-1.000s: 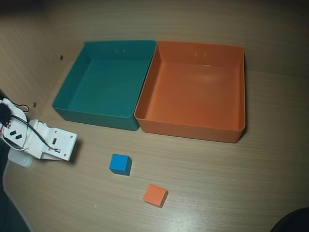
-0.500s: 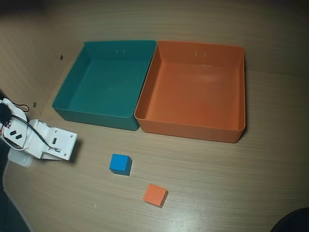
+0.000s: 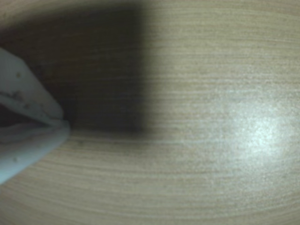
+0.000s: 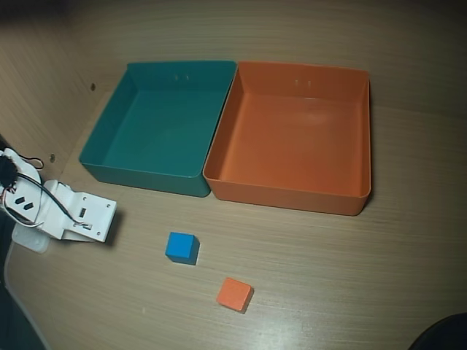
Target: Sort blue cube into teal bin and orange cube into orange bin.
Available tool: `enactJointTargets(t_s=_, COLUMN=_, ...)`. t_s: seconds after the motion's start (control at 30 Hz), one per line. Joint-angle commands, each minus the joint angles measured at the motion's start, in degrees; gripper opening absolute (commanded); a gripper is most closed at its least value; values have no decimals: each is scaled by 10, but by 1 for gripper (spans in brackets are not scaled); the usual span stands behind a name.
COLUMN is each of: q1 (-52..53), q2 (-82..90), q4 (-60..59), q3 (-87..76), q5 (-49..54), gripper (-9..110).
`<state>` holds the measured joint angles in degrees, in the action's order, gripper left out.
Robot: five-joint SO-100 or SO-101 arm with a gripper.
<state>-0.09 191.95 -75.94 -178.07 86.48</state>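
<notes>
From overhead I see my claw (image 4: 91,221) at far left, its fingers pressed together on nothing, the teal bin (image 4: 109,131) up-right of it, the blue cube (image 4: 182,247) just right, the orange cube (image 4: 234,294) lower right, the orange bin (image 4: 292,197) farthest right.

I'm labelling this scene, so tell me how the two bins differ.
The teal bin sits left of the orange bin in the overhead view. The orange bin looks slightly larger than the teal bin. Both are square, low-walled and empty, side by side with walls touching.
</notes>
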Motion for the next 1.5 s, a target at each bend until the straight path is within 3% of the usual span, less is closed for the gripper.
enactJointTargets(t_s=0.0, q1=3, q2=3, q4=-9, q3=-37, q5=-8, gripper=-6)
enactJointTargets(t_s=0.37, q1=2, q2=2, q4=-2, q3=-26, q5=-4, gripper=-6)
enactJointTargets(t_s=0.53, q1=3, q2=-39, q4=0, q3=63, q5=-4, gripper=-6)
enactJointTargets(t_s=0.67, q1=3, q2=-159, q4=0, q3=196, q5=-2, gripper=-3)
enactJointTargets(t_s=1.1, q1=3, q2=-700, q4=1, q3=754, q5=-1, gripper=30)
enactJointTargets(t_s=1.47, q1=4, q2=-994, q4=1, q3=1010, q5=1, gripper=32)
